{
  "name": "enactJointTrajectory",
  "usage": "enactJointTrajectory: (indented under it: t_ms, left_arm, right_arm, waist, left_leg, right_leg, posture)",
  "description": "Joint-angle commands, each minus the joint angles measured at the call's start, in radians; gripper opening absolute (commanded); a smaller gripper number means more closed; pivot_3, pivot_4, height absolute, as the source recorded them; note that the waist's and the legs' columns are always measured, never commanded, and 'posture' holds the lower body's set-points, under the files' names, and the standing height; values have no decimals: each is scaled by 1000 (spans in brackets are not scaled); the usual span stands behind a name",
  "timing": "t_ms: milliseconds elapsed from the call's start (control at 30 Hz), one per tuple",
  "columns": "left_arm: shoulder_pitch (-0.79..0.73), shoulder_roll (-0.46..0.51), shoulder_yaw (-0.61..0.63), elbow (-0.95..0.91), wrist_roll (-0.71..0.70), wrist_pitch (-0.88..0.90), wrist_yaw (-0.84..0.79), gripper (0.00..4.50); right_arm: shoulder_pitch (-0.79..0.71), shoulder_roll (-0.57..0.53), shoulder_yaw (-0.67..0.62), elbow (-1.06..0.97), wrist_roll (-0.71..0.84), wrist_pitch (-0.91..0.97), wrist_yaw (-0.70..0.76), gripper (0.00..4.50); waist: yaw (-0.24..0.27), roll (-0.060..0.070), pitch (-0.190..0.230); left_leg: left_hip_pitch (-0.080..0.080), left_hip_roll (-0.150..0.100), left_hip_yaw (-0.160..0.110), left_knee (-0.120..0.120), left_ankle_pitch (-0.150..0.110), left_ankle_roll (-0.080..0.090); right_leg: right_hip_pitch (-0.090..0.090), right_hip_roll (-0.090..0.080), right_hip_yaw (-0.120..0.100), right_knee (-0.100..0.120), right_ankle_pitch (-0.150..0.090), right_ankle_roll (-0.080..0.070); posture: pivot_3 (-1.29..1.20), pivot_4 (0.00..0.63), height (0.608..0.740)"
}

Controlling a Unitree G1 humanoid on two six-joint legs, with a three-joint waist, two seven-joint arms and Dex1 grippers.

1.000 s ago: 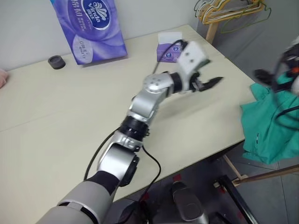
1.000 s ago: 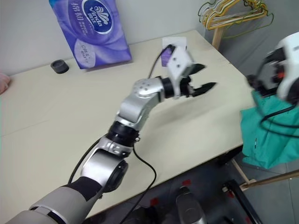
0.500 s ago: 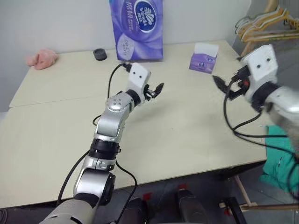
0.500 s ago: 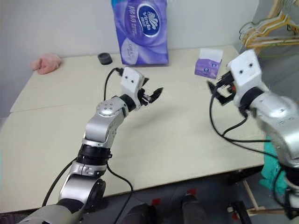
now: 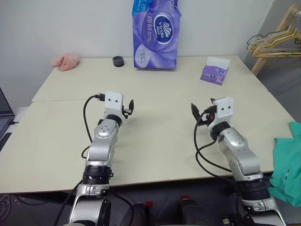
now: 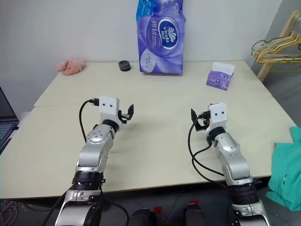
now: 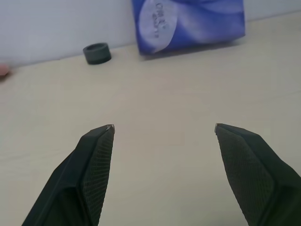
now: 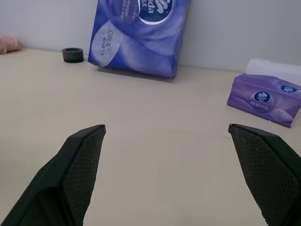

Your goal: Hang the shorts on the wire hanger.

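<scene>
The teal-green shorts [image 5: 288, 162] hang in a heap off the table's right edge, beside my right arm and nearer to me than its gripper. My left gripper [image 5: 129, 107] is held level over the left middle of the cream table [image 5: 160, 136], open and empty; its wrist view shows both fingers [image 7: 94, 155] wide apart over bare tabletop. Over the right middle, my right gripper [image 5: 200, 113] is also level, open and empty, fingers [image 8: 80, 155] spread wide. The wire hanger hangs beyond the table's back right corner.
A tall purple tissue pack [image 5: 156, 28] stands at the table's back, with a black ring [image 5: 118, 61] and a pink fluffy cloth [image 5: 66, 61] to its left. A small purple tissue box [image 5: 215, 73] sits back right. Bunched yellow, wooden and pale-green hangers [image 5: 277, 37] hang beyond the right corner.
The view has swung to face the table squarely. My left arm came down and to the left. My right arm swung away from the shorts and lowered over the table. Both grippers stayed open.
</scene>
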Motion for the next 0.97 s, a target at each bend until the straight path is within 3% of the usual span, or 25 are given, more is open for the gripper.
enactJointTrajectory:
  t_ms: [33, 600, 967]
  left_arm:
    - [-18, 4, 14, 4, -11, -52, 2, 3620]
    - [72, -27, 76, -40, -32, -84, 110, 3620]
    - [47, 5, 45, -23, -44, -72, 42, 3620]
  right_arm:
    - [-27, 18, -13, 12, -28, -54, 15, 4468]
    - [-155, 68, -29, 232, -51, -66, 85, 4468]
    - [-150, 75, -54, 238, -70, -82, 102, 4468]
  waist:
    - [7, 1, -5]
    - [38, 1, -18]
    - [74, 2, -18]
  left_leg:
    - [0, 0, 0, 0, 0, 0]
    - [4, 0, -2, -2, 0, 0]
    - [11, 0, -5, -3, 1, -1]
  right_leg:
    - [0, 0, 0, 0, 0, 0]
    - [3, 2, -2, 1, 0, -1]
    - [12, 2, -4, -1, 0, -3]
  posture:
    - [11, 47, 740]
    - [147, 59, 740]
    - [143, 56, 740]
